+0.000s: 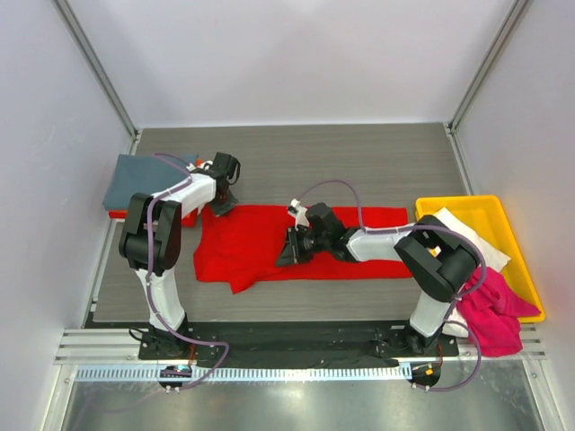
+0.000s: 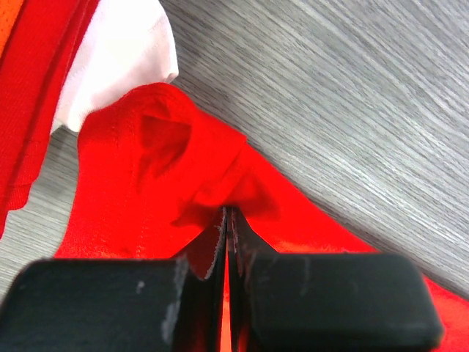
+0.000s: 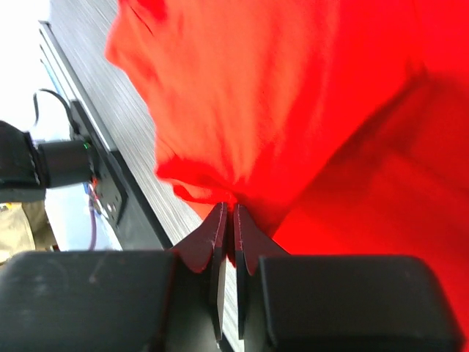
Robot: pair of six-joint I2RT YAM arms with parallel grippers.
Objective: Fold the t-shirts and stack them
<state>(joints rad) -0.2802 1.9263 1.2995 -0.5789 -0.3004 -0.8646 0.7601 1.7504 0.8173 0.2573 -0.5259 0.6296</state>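
Note:
A bright red t-shirt (image 1: 269,242) lies spread across the middle of the table. My left gripper (image 1: 221,202) is shut on its far left corner, pinching red cloth (image 2: 183,176) between the fingertips. My right gripper (image 1: 289,249) is shut on a fold of the same shirt (image 3: 278,110) near its middle. A folded slate grey-blue shirt (image 1: 144,180) lies at the far left on top of a red one (image 1: 121,215). A white shirt (image 1: 472,235) lies in the tray. A magenta pink shirt (image 1: 494,310) hangs over the tray's near edge. An orange edge (image 2: 6,22) and white cloth (image 2: 121,51) show in the left wrist view.
A rigid yellow tray (image 1: 508,229) stands at the right side of the table. The arm bases and a black rail (image 1: 287,339) run along the near edge. Grey walls enclose the table on three sides.

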